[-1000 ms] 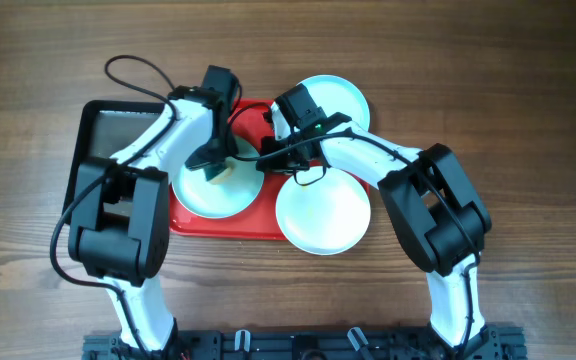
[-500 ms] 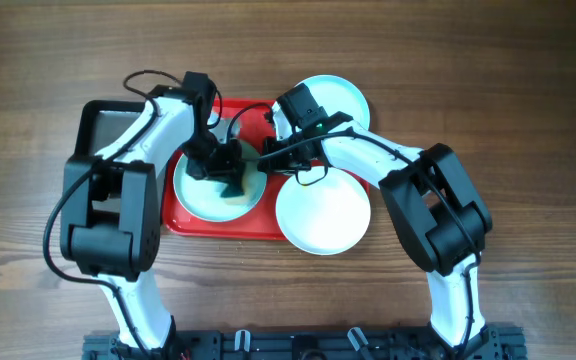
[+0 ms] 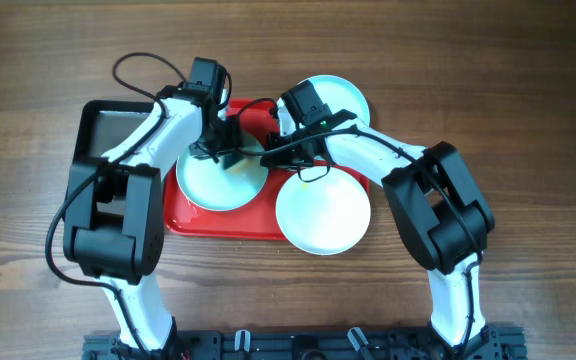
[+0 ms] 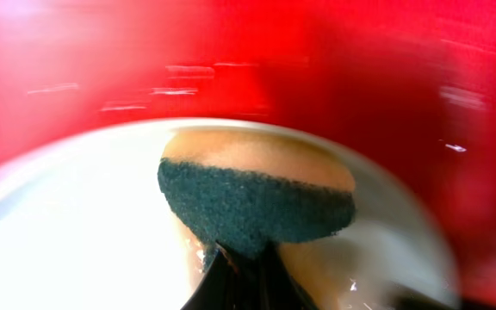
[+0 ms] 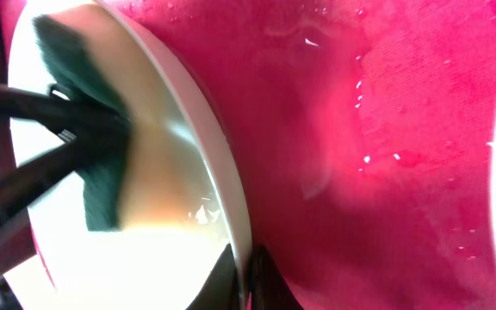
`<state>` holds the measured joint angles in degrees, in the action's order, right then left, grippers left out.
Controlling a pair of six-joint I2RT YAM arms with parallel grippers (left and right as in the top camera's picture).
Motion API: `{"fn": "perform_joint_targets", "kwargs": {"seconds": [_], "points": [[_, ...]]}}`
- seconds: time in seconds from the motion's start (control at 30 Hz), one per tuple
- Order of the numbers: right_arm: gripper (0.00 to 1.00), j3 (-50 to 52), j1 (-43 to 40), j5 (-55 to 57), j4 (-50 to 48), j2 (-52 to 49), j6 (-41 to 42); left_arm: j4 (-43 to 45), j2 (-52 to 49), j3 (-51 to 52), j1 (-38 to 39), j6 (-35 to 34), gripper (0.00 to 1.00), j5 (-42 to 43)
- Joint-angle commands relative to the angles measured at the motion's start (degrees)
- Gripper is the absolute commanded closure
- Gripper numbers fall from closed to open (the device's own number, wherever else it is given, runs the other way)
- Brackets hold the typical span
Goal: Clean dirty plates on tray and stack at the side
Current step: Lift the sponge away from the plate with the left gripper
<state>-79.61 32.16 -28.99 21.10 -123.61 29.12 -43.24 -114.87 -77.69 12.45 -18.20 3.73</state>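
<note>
Left fingers [image 4: 220, 286] pinch a green-faced sponge [image 4: 257, 202], pressed on the plate [image 3: 211, 188] in the red tray [image 3: 218, 228]; view smeared. Right fingers [image 5: 263, 284], mostly cut off, nip that plate's rim. Far plate [image 3: 343, 97] half hidden behind right arm [image 3: 368, 152].

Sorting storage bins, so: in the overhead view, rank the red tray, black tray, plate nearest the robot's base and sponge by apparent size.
1. red tray
2. black tray and plate nearest the base: these look alike, and the left arm hides part of the tray, so unranked
3. sponge, smallest
</note>
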Motion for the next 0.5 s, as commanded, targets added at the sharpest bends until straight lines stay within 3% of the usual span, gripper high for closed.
{"fn": "perform_joint_targets", "kwargs": {"seconds": [0.0, 0.17, 0.27, 0.37, 0.47], "points": [[0.96, 0.57, 0.44, -0.63, 0.92, -1.64, -0.22, -5.95, -1.7, 0.81, -2.29, -6.78, 0.96, -24.39], [0.96, 0.57, 0.44, -0.66, 0.79, -1.64, -0.2, -14.43, -1.7, -1.36, -2.64, -9.09, 0.96, -20.96], [0.96, 0.57, 0.44, -0.66, 0.79, -1.64, -0.22, -17.62, -1.7, -2.14, -2.56, -7.32, 0.96, -8.2], [0.96, 0.57, 0.44, -0.68, 0.85, -1.64, -0.22, -16.76, -1.7, -2.14, -2.56, 3.67, 0.96, 13.77], [0.96, 0.57, 0.44, -0.66, 0.85, -1.64, -0.24, -14.91, -1.73, -2.14, -2.56, 9.05, 0.96, 22.08]]}}
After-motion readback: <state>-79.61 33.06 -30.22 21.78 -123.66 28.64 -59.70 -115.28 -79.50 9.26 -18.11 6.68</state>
